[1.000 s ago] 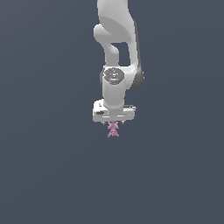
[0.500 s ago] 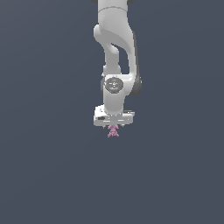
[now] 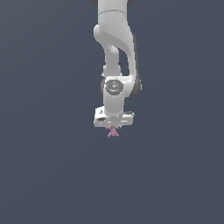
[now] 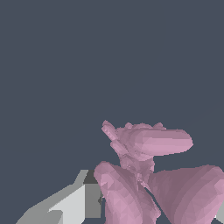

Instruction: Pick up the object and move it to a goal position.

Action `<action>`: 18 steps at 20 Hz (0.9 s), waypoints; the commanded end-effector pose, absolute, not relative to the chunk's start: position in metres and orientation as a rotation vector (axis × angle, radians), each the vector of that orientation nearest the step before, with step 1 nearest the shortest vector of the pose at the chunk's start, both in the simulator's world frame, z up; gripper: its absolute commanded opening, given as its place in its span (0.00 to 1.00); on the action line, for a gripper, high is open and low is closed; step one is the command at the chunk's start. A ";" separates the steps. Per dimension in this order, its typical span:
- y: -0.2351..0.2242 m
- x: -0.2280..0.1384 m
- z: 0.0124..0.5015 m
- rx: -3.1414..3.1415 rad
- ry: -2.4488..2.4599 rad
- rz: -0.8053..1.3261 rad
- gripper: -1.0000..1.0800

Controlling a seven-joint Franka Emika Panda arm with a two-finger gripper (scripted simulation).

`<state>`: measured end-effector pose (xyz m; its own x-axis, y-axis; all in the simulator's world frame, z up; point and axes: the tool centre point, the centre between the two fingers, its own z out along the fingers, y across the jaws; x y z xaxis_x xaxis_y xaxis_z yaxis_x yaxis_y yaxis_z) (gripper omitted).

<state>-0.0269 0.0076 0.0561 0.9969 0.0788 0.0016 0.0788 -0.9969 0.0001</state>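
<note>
The white tool [image 3: 113, 127] grips the knobbly pink figure [image 3: 113, 131], which protrudes just below its fingers; carrying it steadily, without jolts, should prevent slippage.

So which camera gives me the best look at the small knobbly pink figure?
The wrist view: the small knobbly pink figure fills much of the frame, its lumps and protrusions plain. The exterior view shows it only as a tiny speck under the white gripper.
</note>
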 end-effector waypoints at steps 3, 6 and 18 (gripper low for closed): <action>0.008 -0.027 0.055 3.139 0.124 0.000 0.00; 0.008 -0.027 0.056 3.139 0.124 0.001 0.00; 0.023 -0.055 0.072 3.139 0.124 0.001 0.00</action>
